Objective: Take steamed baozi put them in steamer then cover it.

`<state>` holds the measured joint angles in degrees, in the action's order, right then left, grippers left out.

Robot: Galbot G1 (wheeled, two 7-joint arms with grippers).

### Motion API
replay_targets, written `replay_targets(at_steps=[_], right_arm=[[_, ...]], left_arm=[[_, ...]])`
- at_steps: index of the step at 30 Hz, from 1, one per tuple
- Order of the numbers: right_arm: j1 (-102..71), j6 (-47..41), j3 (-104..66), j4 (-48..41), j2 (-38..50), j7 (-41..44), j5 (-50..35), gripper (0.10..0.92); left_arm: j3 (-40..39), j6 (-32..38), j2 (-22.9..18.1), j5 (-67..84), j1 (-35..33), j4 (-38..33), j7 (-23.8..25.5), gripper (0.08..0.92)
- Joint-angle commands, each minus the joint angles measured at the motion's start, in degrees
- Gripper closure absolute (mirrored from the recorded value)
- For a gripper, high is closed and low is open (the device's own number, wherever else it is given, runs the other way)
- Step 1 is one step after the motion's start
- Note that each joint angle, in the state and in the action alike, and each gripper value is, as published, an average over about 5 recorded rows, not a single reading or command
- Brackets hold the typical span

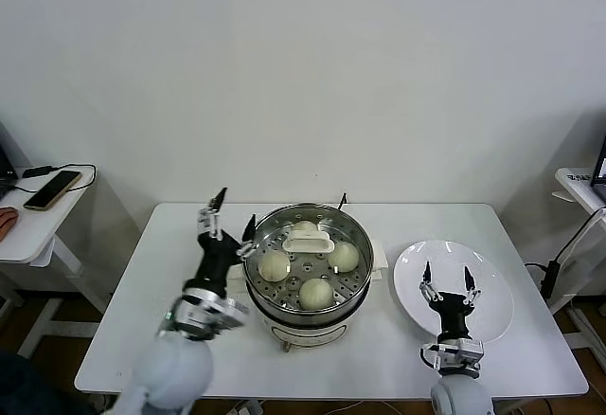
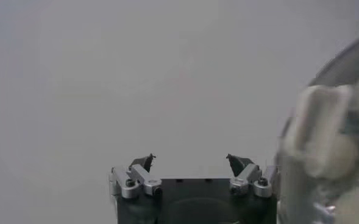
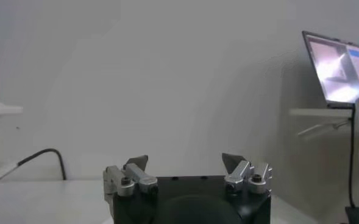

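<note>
The steel steamer [image 1: 284, 323] stands on its white base at the table's middle. Through the glass lid, whose cream handle [image 1: 311, 240] sits over the pot, I see three baozi [image 1: 275, 265] [image 1: 343, 256] [image 1: 315, 292] on the perforated tray; a fourth [image 1: 305, 227] is partly hidden behind the handle. My left gripper [image 1: 236, 207] is open and empty, fingers pointing forward, just beside the steamer's left rim; in the left wrist view [image 2: 191, 157] the lid handle [image 2: 319, 134] shows blurred close by. My right gripper [image 1: 446, 271] is open and empty over the white plate; it also shows in the right wrist view [image 3: 185, 158].
The flat white plate [image 1: 492, 278] lies bare at the right of the white table [image 1: 142, 330]. A side table with a phone [image 1: 52, 189] and cable stands far left. Another side table [image 1: 579, 188] with a laptop [image 3: 344, 67] stands at the right.
</note>
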<state>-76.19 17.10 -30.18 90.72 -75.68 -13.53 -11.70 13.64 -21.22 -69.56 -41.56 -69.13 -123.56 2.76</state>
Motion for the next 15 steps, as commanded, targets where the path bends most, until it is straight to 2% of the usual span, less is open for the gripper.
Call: replay_targets(at_steps=[1, 9, 15], right_arm=[[-3.7, -2.7, -0.3, 3.7, 0.7, 4.2, -6.2, 0.203], [-5.6, -1.7, -1.2, 4.2, 0.6, 4.3, -5.7, 0.203], [-6.4, -0.8, -1.6, 3.7, 0.4, 4.8, -5.6, 0.203]], left_arm=[[15.4, 22.9, 1.4, 43.6, -1.2, 19.5, -5.9, 0.177], [16.0, 36.2, -2.2, 44.9, -4.0, 26.3, -3.2, 0.177], [16.5, 39.9, -2.2, 45.1, -7.1, 25.1, -2.9, 0.177]])
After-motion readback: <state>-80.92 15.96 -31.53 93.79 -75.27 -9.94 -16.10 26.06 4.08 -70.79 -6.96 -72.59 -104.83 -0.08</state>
